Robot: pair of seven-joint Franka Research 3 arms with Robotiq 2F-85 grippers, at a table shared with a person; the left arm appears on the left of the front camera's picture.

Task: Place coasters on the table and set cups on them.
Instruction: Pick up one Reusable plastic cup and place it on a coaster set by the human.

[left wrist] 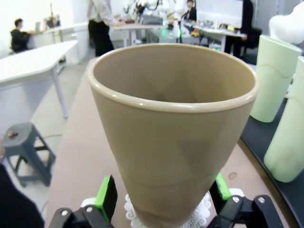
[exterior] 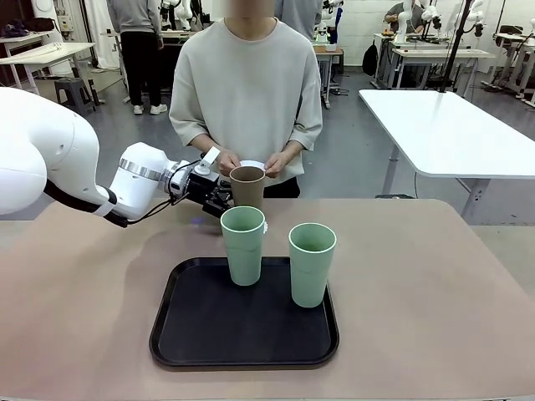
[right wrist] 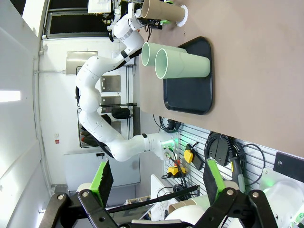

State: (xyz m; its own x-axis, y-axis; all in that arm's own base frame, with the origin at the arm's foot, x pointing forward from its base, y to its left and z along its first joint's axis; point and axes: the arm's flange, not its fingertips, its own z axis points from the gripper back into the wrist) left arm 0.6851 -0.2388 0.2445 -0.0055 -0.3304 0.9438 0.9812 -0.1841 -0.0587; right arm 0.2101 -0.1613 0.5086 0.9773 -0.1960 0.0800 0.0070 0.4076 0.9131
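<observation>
The brown cup (exterior: pixel 247 185) stands upright on a lacy white coaster (left wrist: pixel 205 209) at the far side of the table (exterior: pixel 418 292). My left gripper (exterior: pixel 219 197) reaches in from the left, open, with its green pads (left wrist: pixel 107 195) on either side of the cup's lower part (left wrist: pixel 171 142) and a small gap at each side. Two pale green cups (exterior: pixel 242 246) (exterior: pixel 312 266) stand upright on the black tray (exterior: pixel 209 334). Behind the brown cup the person's hands hold a white coaster (exterior: pixel 253 164). My right gripper (right wrist: pixel 156 178) is open and empty, far off the table.
The tray lies in the middle of the table near the front edge, with bare table to its left and right. The person stands right behind the far edge. A glossy white table (exterior: pixel 451 125) stands at the back right.
</observation>
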